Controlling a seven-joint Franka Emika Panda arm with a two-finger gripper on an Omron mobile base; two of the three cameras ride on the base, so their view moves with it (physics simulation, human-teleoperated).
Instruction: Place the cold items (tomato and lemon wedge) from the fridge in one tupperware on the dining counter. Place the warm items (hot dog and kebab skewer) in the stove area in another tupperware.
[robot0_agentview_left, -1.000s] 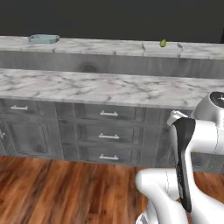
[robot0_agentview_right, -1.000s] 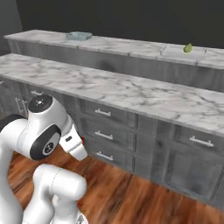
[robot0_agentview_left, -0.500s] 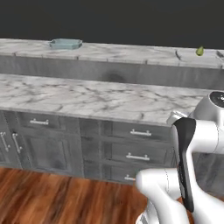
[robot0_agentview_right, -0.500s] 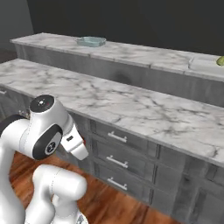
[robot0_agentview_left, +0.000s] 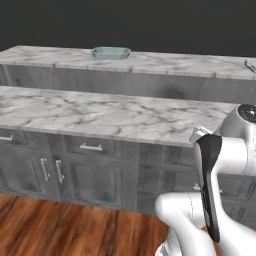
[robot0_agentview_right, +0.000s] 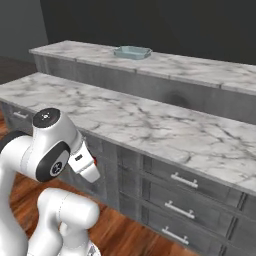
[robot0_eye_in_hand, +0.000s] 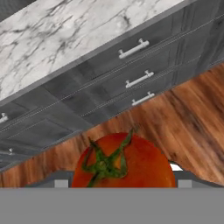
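Gripper (robot0_eye_in_hand: 119, 186) clamped around a round bright red tomato with a green stem (robot0_eye_in_hand: 124, 162), jaws wide on either side of it, stem facing the hand camera. Beyond the held fruit: brown wooden plank floor (robot0_eye_in_hand: 183, 113), then grey cabinet drawer fronts with silver bar handles (robot0_eye_in_hand: 133, 48) under a white grey-veined marble top (robot0_eye_in_hand: 65, 30). Farther still, behind that block, on the long raised white marble dining counter (robot0_agentview_left: 165, 62): a shallow pale blue-green tray (robot0_agentview_left: 110, 52), well apart from the gripper.

A pale blue-green tupperware (robot0_agentview_left: 111, 52) sat on the far dining counter (robot0_agentview_left: 165, 63), behind a marble-topped drawer block (robot0_agentview_left: 107, 116) over wood floor (robot0_agentview_left: 70, 230).
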